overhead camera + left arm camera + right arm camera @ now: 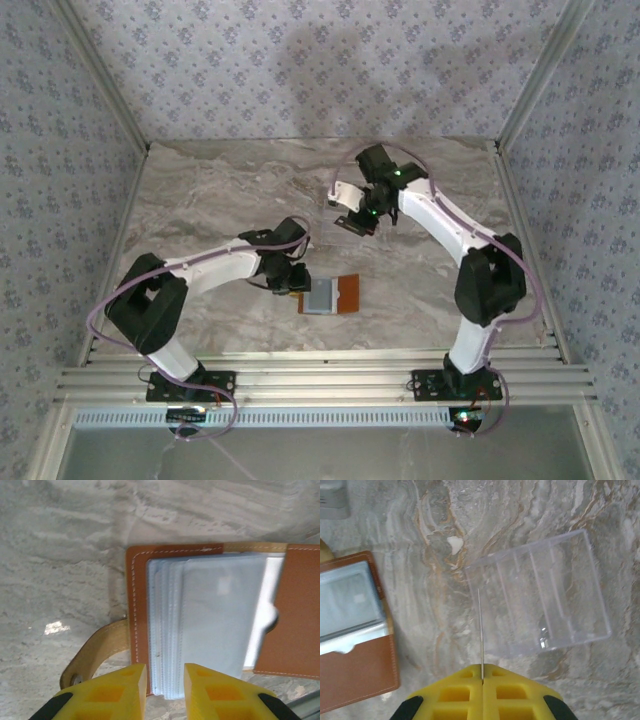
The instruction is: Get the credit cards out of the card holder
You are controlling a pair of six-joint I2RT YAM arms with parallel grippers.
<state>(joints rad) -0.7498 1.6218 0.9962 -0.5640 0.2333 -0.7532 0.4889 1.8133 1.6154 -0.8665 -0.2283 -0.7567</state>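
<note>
Card holder (pixel 297 615) open, L tool (pixel 165 667) slightly spread at its edge, R tool (pixel 482 667) pinching credit card (pixel 480 630) edge-on — nr tray (pixel 545 595)

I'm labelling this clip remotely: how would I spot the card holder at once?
On the marble table, look right beside the left gripper. The card holder lies open there: brown leather with pale grey-blue sleeves, unlike the clear tray nearby.
</note>
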